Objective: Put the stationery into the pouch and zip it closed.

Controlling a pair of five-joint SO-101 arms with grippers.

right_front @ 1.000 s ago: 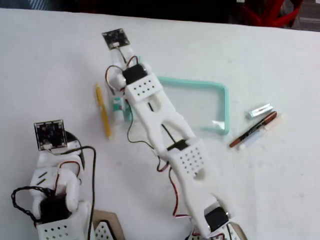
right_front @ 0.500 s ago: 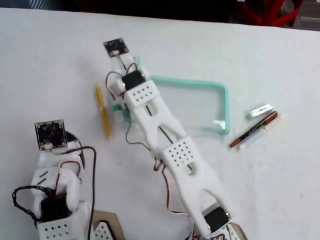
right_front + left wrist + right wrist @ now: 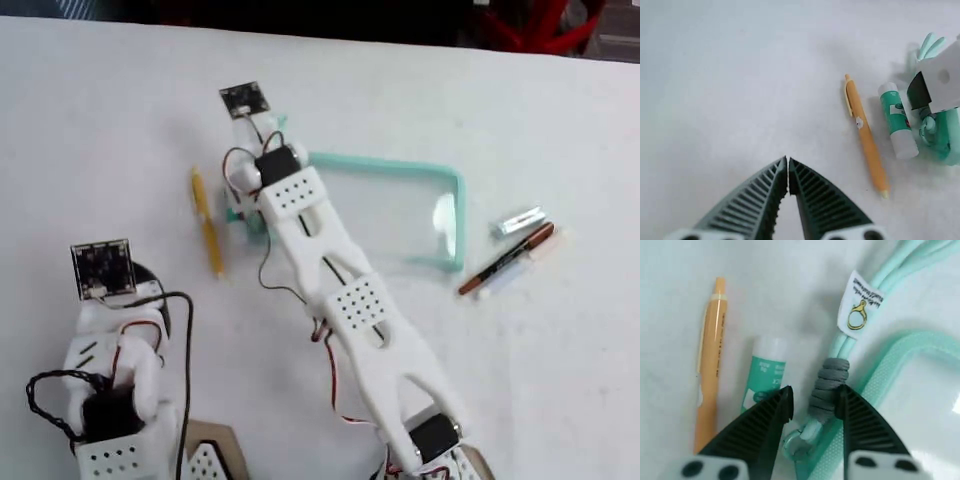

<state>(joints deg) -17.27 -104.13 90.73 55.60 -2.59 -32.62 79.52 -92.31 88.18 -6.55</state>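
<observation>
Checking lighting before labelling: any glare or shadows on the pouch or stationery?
High view: glare patch on the clear face of the pouch, at the end nearest the brown pen. Left wrist view: soft shadows beside the orange pen and glue stick.

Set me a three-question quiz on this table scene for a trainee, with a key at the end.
1. Fill in: the orange pen and the glue stick lie side by side, outside the pouch, on the ____.
2. Pick one: the right gripper stands open astride A) the orange pen, B) the pouch's cord, C) the glue stick.
3. True or false: the left gripper is holding the orange pen.

Key: 1 the table; 2 B; 3 false, it is shut on nothing, apart from the pen.
</observation>
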